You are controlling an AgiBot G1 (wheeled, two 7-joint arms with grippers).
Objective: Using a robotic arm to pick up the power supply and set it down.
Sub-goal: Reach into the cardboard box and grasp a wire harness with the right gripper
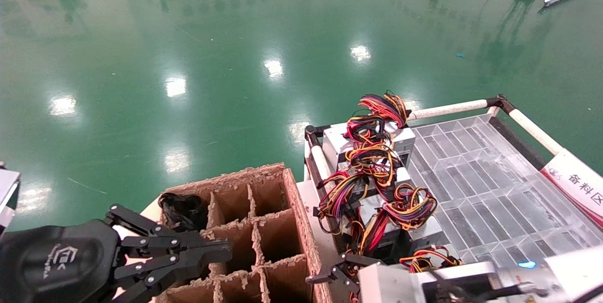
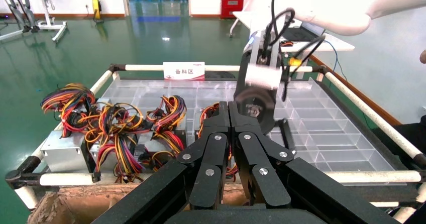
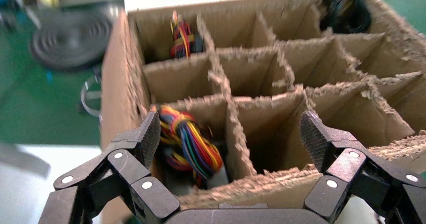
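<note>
Several silver-grey power supplies [image 1: 372, 171] with red, yellow and black wire bundles lie stacked at the near-left end of the cart tray, also shown in the left wrist view [image 2: 100, 133]. One more power supply [image 3: 190, 144] sits down in a compartment of the brown cardboard divider box [image 3: 261, 184], just inside one finger of my right gripper [image 3: 232, 133]. That gripper is open, holds nothing and faces the box's edge; in the head view the right gripper [image 1: 332, 272] is between box and cart. My left gripper [image 1: 226, 249] hangs shut and empty over the box's near-left side [image 2: 229, 108].
The divider box [image 1: 301, 227] stands left of the cart, whose white-padded rail [image 1: 447, 109] frames a clear plastic tray [image 1: 485, 185]. A black bundle [image 1: 181, 208] fills the box's far-left cell, and wires [image 3: 182, 38] show in another. Green floor lies beyond.
</note>
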